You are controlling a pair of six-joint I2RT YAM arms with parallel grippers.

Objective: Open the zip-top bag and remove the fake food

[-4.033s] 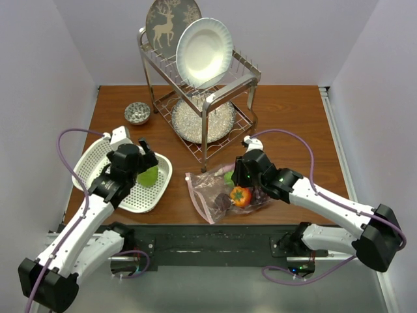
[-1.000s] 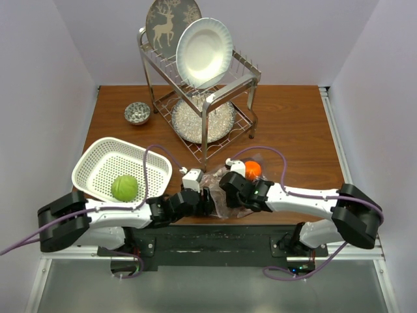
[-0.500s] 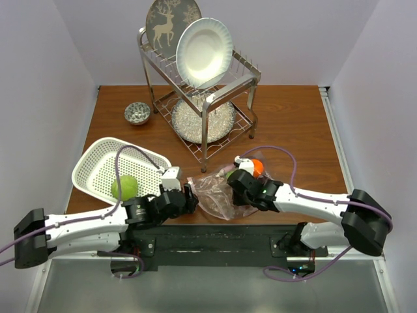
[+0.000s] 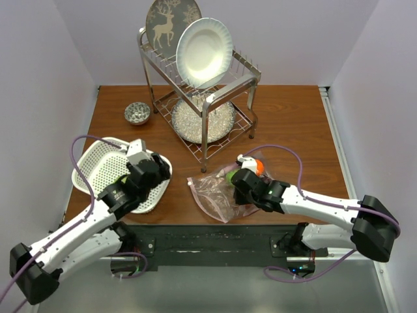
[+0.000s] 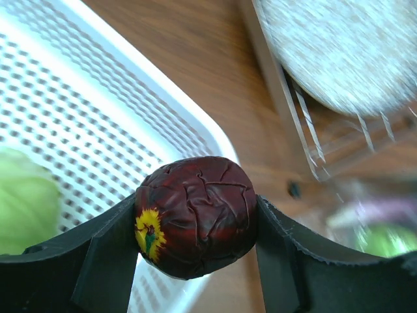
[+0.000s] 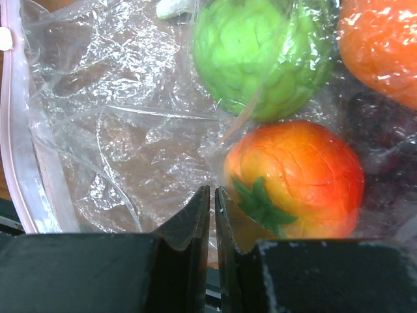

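Covering most of the green cabbage (image 4: 121, 179) in the white basket (image 4: 98, 163), the left arm is blocking the overhead view, and the grapes (image 6: 384, 163) are blurring behind crinkled film. Half a second ago the left gripper (image 5: 195, 251) was beside the zip-top bag (image 4: 212, 192). Now it is hanging over the basket's right rim, clamping a dark red wrinkled fruit (image 5: 195, 208). Right of the basket, the right gripper (image 6: 212, 208) is pinching the bag's film, fingers nearly together, beside an orange-red fruit (image 6: 296, 176).
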